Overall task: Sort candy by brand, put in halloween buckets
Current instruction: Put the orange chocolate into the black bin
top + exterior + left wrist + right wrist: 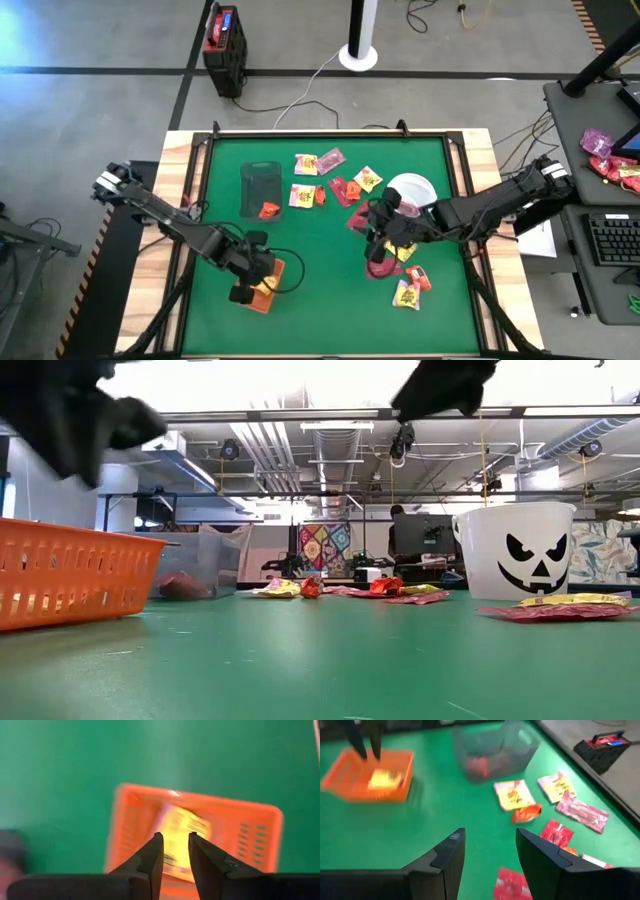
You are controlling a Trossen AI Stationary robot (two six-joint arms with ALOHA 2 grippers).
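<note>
Green felt covers the worktop, which carries three containers. A white round bucket with a black pumpkin face stands toward the right side, a dark translucent tub stands left of centre near the far edge, and a shallow orange tray sits at the near left.

Two dark arms reach in from the sides. The left gripper hangs right over the orange tray, jaws narrowly parted and empty in the left wrist view, with one yellow packet lying in the tray below them. The right gripper hovers beside the white bucket, above the candy; its jaws stand partly open with nothing between them.

One orange-red candy lies inside the dark tub. Between tub and bucket, roughly eight loose packets are scattered: yellow packets, a pink packet and red wrappers. Near the right front, about three more packets lie together, though overlaps make that count uncertain.
</note>
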